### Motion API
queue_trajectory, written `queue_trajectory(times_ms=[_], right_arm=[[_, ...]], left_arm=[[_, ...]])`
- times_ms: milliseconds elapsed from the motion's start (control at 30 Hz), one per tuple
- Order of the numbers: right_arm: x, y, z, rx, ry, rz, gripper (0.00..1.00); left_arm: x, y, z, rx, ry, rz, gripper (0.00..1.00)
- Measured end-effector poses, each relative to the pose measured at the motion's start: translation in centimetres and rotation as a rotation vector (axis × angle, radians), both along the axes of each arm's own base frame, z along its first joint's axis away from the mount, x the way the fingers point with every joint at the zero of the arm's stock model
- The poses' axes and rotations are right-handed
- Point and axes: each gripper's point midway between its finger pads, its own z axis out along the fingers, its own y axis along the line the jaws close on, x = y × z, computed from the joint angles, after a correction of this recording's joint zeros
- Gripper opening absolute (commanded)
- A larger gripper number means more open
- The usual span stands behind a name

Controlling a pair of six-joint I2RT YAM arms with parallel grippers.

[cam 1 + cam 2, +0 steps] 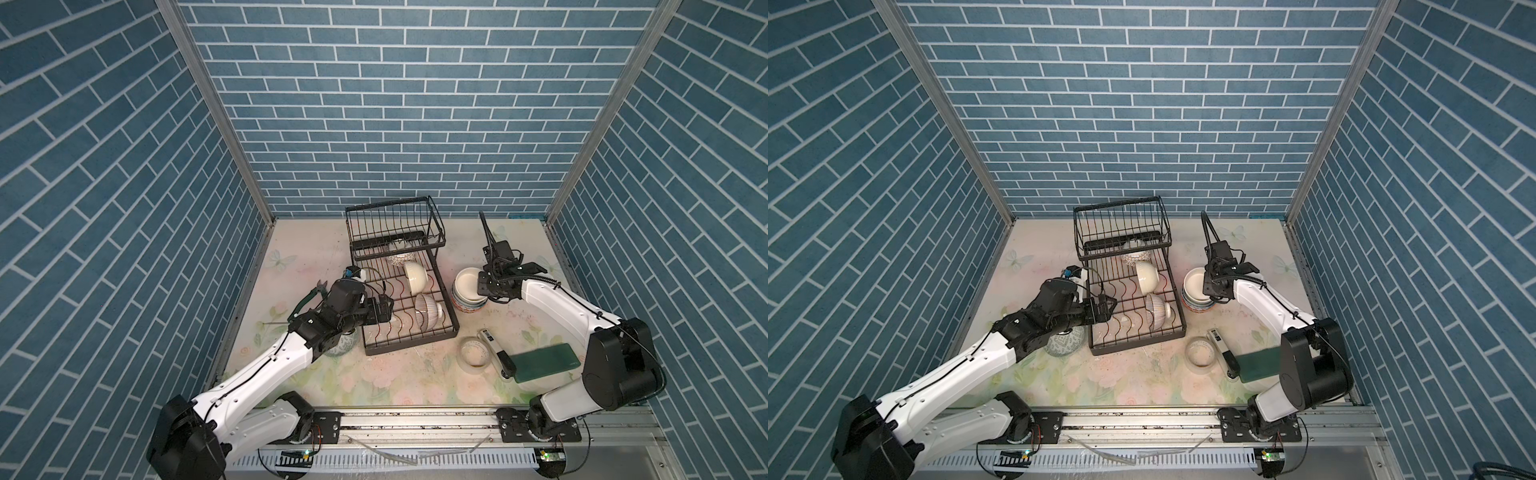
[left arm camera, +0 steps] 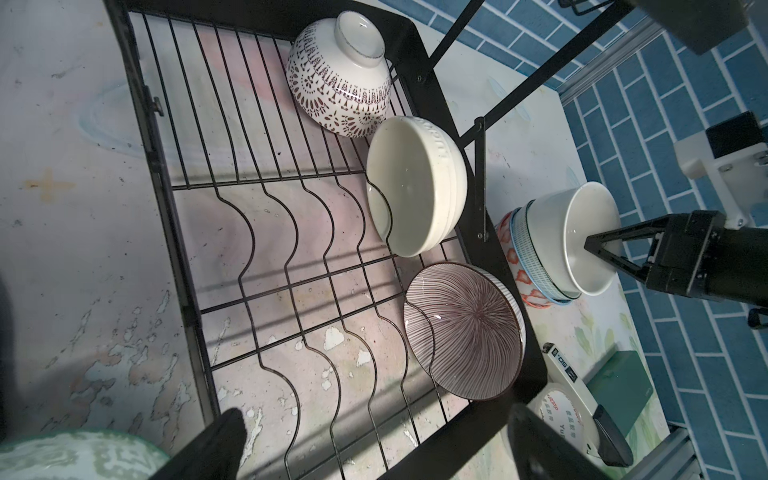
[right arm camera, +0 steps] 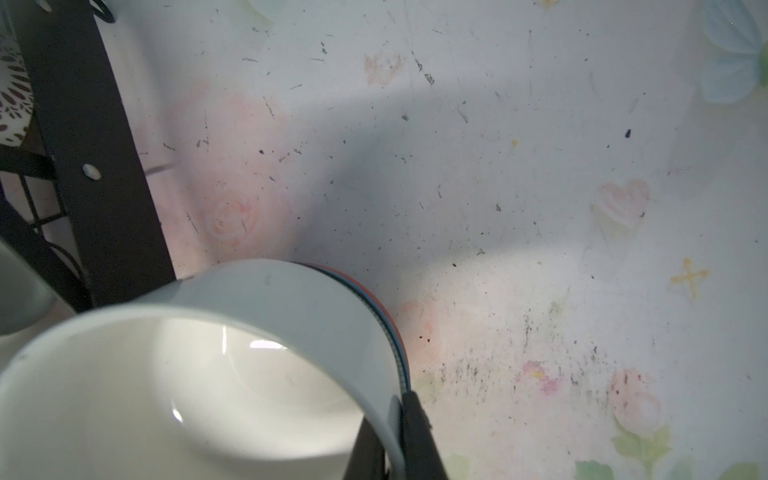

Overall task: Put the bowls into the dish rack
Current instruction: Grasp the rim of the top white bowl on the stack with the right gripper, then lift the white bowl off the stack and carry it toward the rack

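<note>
Closest to the lens in the right wrist view is the white bowl point(image 3: 166, 395), topmost of a stack of bowls point(image 1: 468, 306) whose lower members are patterned blue and orange. That stack stands on the table point(image 1: 316, 374) just right of the dish rack point(image 1: 409, 348), right of centre in both top views. Clamped on the white bowl's rim is the right gripper point(image 2: 590, 244), one finger inside the wall and one outside.

Centre frame in both top views, the dish rack carries three bowls along the right side of its lower tray point(image 2: 187, 257). At the far end, beneath the upper basket point(image 1: 395, 224), is the lace-patterned bowl point(image 2: 340, 79), upside down. Midway stands the cream bowl point(image 2: 415, 187), on edge. Nearest the front is the brown-striped bowl point(image 2: 463, 328), on edge.

Over the tray's left side hangs the left gripper point(image 1: 386, 309), jaws wide apart, holding nothing. Partly hidden under the left arm point(image 1: 270, 361), the pale green bowl point(image 1: 340, 345) rests on the table by the rack's front left corner. Lower right of the rack lies the tape ring point(image 1: 473, 352).
</note>
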Motion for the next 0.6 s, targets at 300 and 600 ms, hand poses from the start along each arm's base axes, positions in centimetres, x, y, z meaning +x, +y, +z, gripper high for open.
queue_trajectory(times_ms=[300, 600], right_arm=[[-0.2, 0.0, 1.9, 0.011, -0.047, 0.021, 0.00], [-0.9, 0.6, 4.0, -0.010, -0.075, 0.077, 0.00]], left_arm=[[-0.2, 0.2, -0.6, 0.007, 0.005, 0.005, 1.00], [-0.7, 0.8, -0.9, -0.005, -0.002, 0.023, 0.99]])
